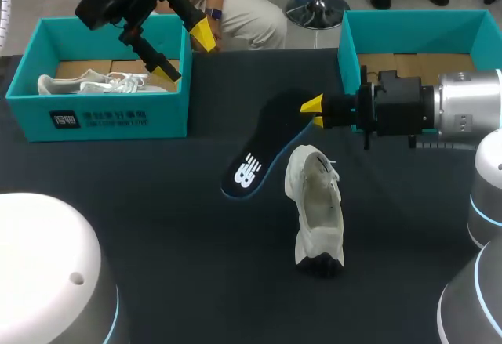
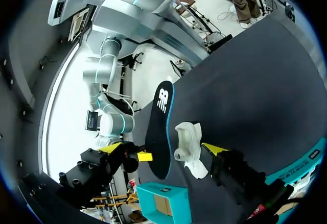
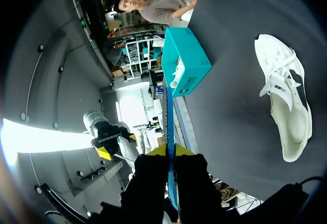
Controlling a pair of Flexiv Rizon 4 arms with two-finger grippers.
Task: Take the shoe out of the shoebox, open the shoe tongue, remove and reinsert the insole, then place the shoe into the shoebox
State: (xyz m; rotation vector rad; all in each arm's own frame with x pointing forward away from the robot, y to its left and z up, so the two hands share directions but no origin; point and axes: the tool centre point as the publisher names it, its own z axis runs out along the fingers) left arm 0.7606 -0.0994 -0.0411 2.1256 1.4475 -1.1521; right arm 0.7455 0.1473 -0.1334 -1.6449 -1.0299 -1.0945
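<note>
The shoe (image 1: 318, 211), white, sits out of its box on the dark table (image 1: 157, 226), a little right of centre and low in the head view, with its opening facing up toward the frame's top. Just to its upper left is the black insole (image 1: 263, 152) with a blue edge. I cannot tell whether the two touch.

The right gripper (image 1: 314, 109) comes in from the right edge, and its fingers are clamped on the insole's upper end. The left gripper (image 1: 184, 52) hangs at the upper left with its fingers wide apart and nothing between them. It is above the right wall of the left shoebox (image 1: 98, 113), a teal box holding a second shoe (image 1: 86, 85), also white. The right shoebox (image 1: 416, 23), at the upper right, shows a bare cardboard floor and stands behind the right arm.

The right wrist view shows the insole edge-on as a thin blue line between the pressed fingers. In the left wrist view the insole and shoe lie ahead, between the spread tips.

The insole bears a white logo (image 1: 249, 170) at its lower end. The left shoebox has a black logo (image 1: 98, 118) on its front.
</note>
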